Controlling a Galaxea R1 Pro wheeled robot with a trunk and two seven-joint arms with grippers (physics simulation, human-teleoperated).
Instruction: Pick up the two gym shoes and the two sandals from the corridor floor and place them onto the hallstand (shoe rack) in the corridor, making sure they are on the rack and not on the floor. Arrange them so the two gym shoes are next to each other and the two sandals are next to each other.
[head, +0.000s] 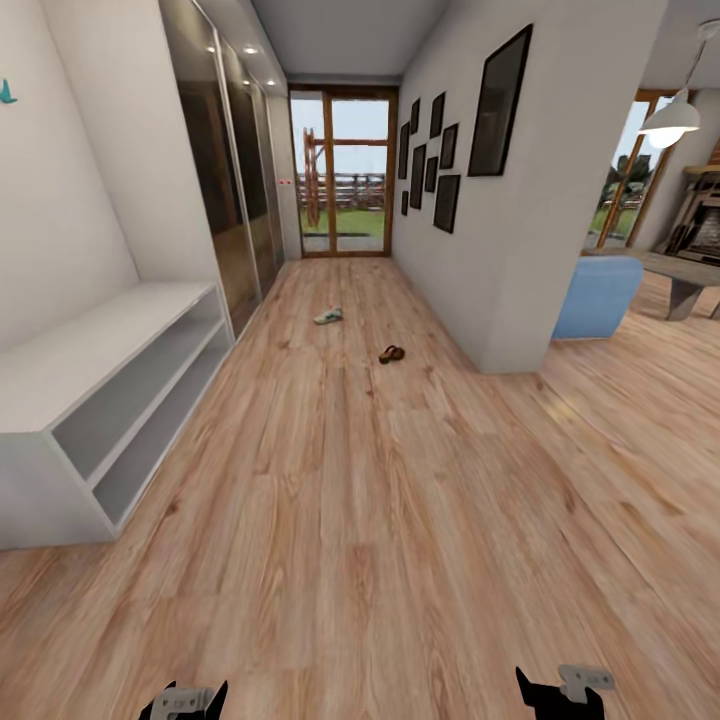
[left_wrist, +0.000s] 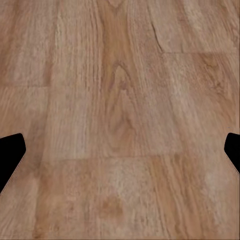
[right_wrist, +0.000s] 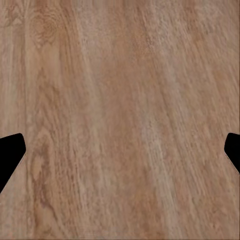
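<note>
approach step, as i judge it: nothing is picked up yet. both tools hang low over bare floor, the left tool and right tool each spread wide and empty, fingertips far apart in the wrist views. a gym shoe and a sandal lie far ahead of the tools down the corridor, well apart. the rack stands ahead and off to the left tool's side, shelves bare. next calls for driving forward until a shoe is within reach.

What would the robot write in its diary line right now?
white green-striped gym shoe: on floor | brown sandal: on floor, apart | pale grey hallstand: shelves bare | left gripper: open | right gripper: open
</note>
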